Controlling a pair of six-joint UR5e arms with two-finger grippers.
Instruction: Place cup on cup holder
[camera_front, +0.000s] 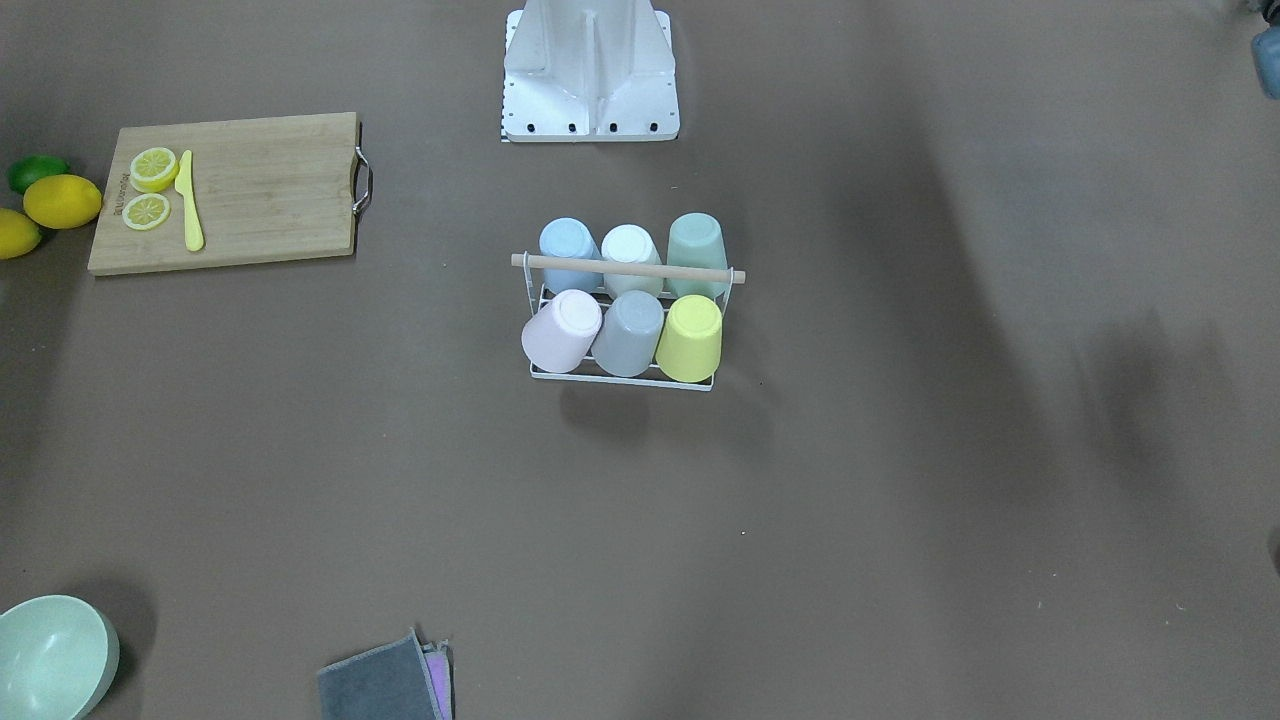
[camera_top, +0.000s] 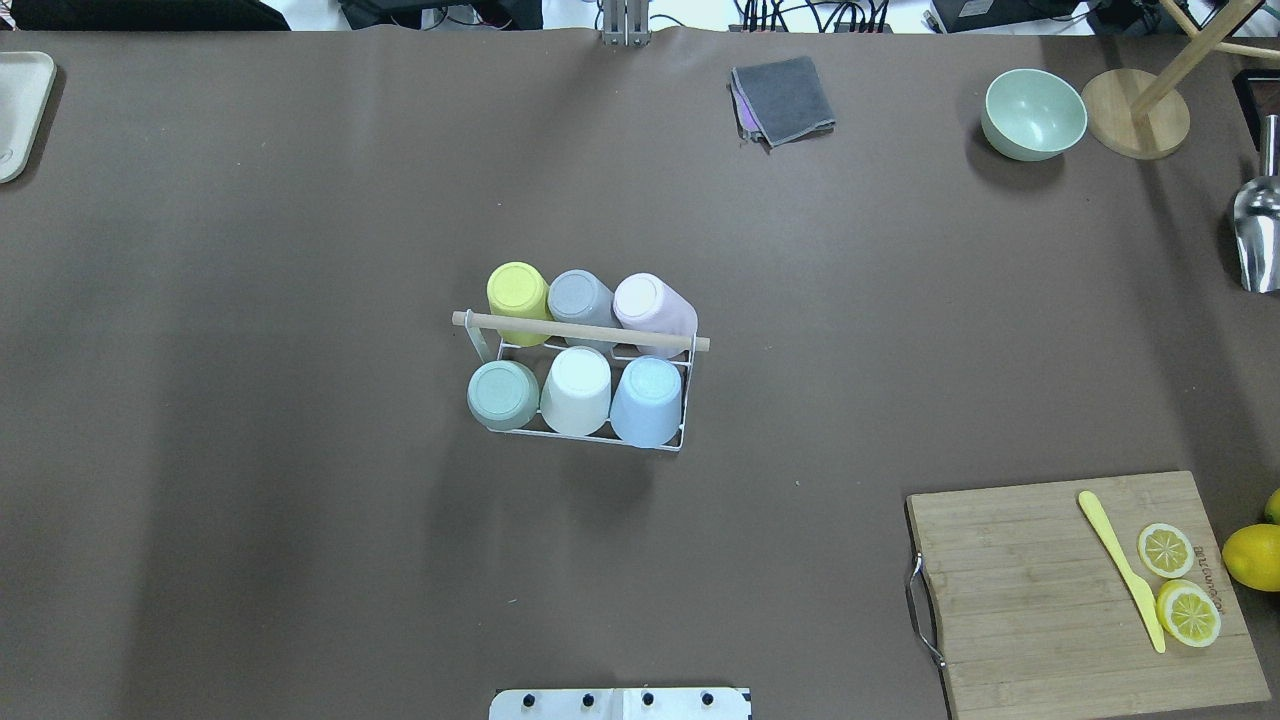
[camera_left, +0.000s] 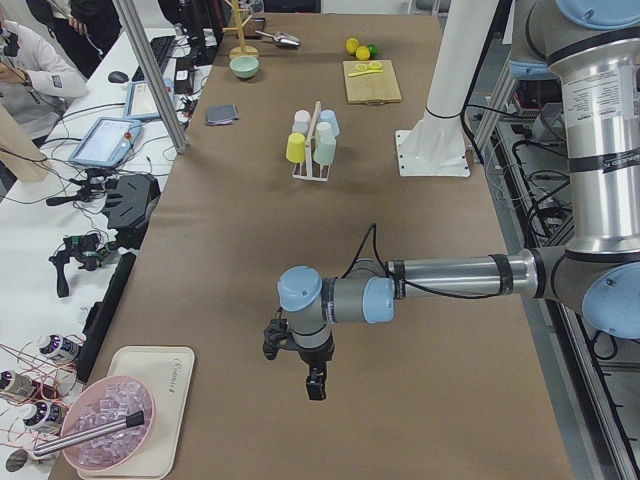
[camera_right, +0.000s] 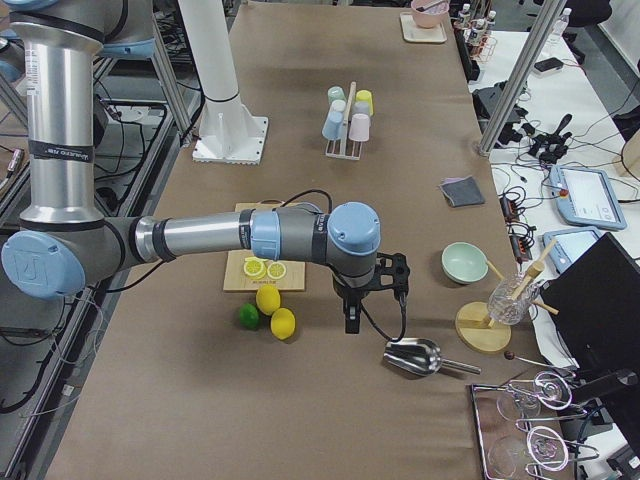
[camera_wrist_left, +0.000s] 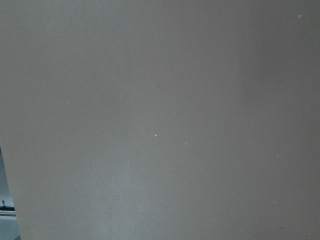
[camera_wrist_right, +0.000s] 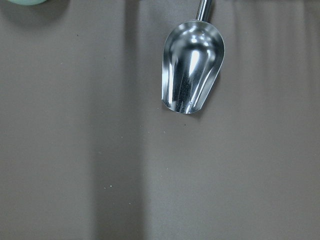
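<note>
The cup holder (camera_top: 580, 331) is sitting mid-bench (camera_top: 300, 520) with six upturned cups (camera_top: 578, 388) filling both its rows, so I'd say the placing is finished. The left claw (camera_left: 313, 385) is hanging far off toward nine o'clock and the right claw (camera_right: 352, 320) toward three, over a metal scoop (camera_wrist_right: 192, 70). Whether either is apart or together, I cannot tell. Any parking move should be swinging wide of that holder

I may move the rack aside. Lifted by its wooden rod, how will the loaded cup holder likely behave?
The cup holder is thin wire, so probably light and stiff. Its six upturned cups seem to sit loose, and the pink cup leans outward, so tilting may shed it. The round wooden rod might let it swing.
</note>
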